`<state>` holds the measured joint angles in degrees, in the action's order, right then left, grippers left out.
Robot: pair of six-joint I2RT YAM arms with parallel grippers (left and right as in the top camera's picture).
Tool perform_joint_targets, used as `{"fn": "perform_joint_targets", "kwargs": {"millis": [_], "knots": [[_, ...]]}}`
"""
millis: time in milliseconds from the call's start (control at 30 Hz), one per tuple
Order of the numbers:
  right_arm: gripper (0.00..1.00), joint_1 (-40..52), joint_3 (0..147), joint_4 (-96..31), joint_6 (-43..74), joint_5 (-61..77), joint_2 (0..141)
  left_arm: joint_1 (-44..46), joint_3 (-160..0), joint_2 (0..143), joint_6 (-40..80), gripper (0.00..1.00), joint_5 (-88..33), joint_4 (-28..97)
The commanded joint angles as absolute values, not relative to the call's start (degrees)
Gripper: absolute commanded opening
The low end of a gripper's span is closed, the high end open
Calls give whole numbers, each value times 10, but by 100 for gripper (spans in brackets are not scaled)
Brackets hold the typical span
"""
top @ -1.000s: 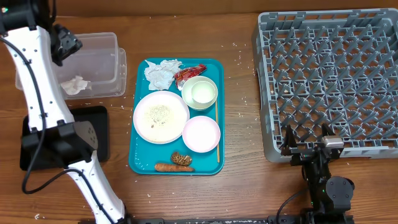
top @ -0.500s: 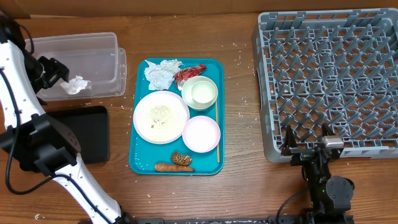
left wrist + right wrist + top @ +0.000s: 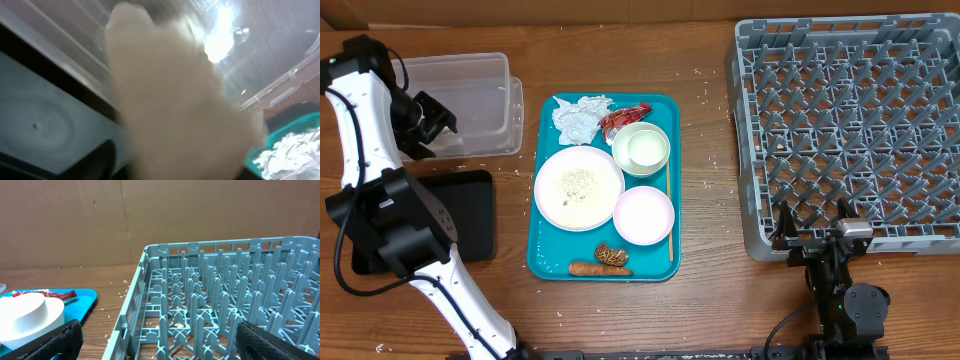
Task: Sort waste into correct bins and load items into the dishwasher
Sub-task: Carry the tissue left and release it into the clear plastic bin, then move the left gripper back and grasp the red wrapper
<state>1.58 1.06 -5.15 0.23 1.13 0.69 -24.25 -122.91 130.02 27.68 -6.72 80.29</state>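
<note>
Hovering at the clear tub (image 3: 480,75): your left tool (image 3: 428,122), grip unreadable

Your left tool sits over the middle of the near side of the tub, a thin see-through rectangular box; its wrist view is filled by a blurred pale mass (image 3: 175,100), so you cannot tell its opening or hold; your right tool (image 3: 157,332) stands spread wide, holding nothing, before the grey pegged dish rack (image 3: 850,110); the crumpled white tissue (image 3: 578,117) and glossy red-and-silver wrapper (image 3: 623,118) lie on the teal tray (image 3: 544,262) behind the smooth round plate (image 3: 578,187); the flat black tray (image 3: 475,215) rests on the grained brown wooden counter (image 3: 710,290); a cardboard wall (image 3: 100,220) stands behind the counter.
</note>
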Motion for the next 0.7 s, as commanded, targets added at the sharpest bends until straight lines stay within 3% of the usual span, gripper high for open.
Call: {"fn": "perform_joint_targets", "kwargs": {"millis": [0,267,533,667], "knots": [[100,19,5,-48,2,12,2,-244,-1235,1302,279,54,-71,809],[100,19,5,-48,2,12,2,-243,-1308,1302,274,39,-71,839],[100,19,5,-48,2,12,2,-239,-1364,1302,274,44,-81,830],[100,19,5,-48,2,12,2,-232,-1368,1302,257,43,-160,830]]}}
